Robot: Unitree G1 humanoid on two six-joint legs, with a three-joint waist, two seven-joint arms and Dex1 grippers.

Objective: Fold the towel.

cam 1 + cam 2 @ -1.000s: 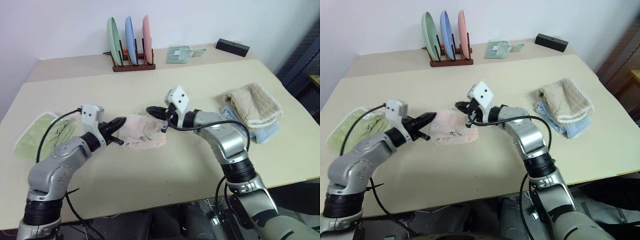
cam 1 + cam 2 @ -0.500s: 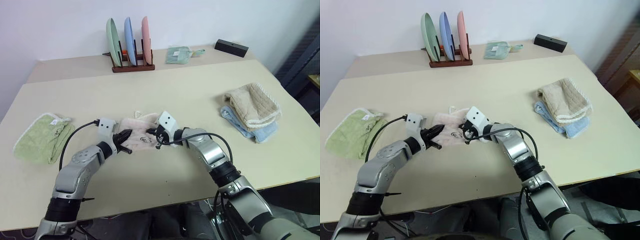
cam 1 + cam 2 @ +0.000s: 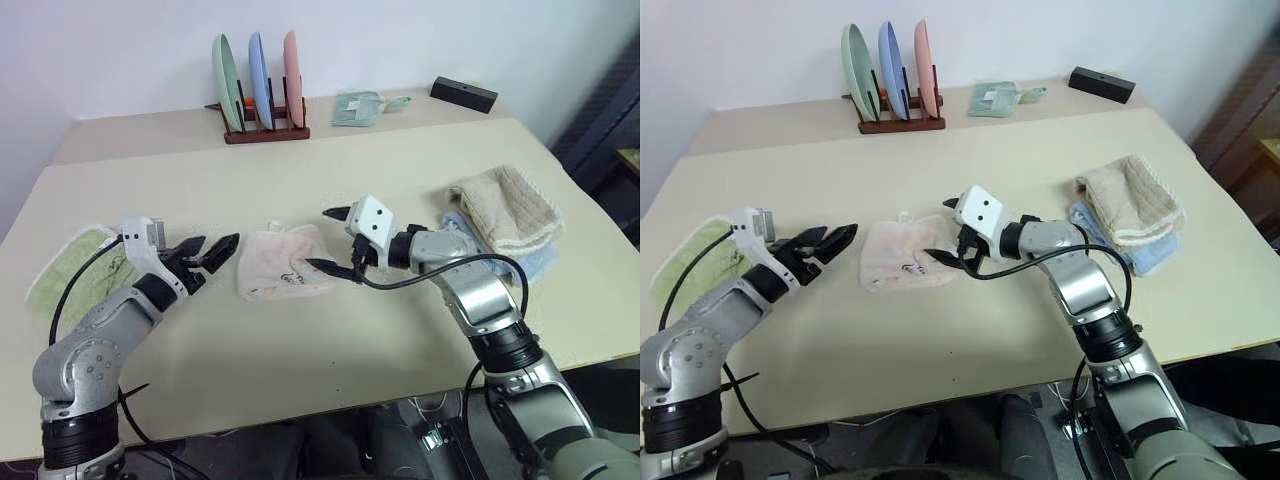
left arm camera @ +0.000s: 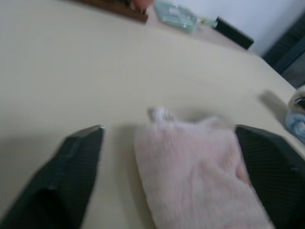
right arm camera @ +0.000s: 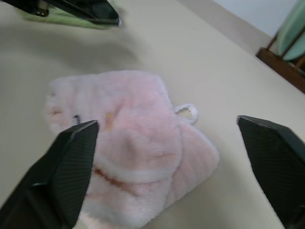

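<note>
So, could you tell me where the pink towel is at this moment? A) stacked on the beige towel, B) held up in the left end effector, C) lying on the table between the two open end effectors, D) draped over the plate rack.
C: the pink towel lies bunched on the table, with the left end effector and right end effector open on either side, neither gripping it.
</note>
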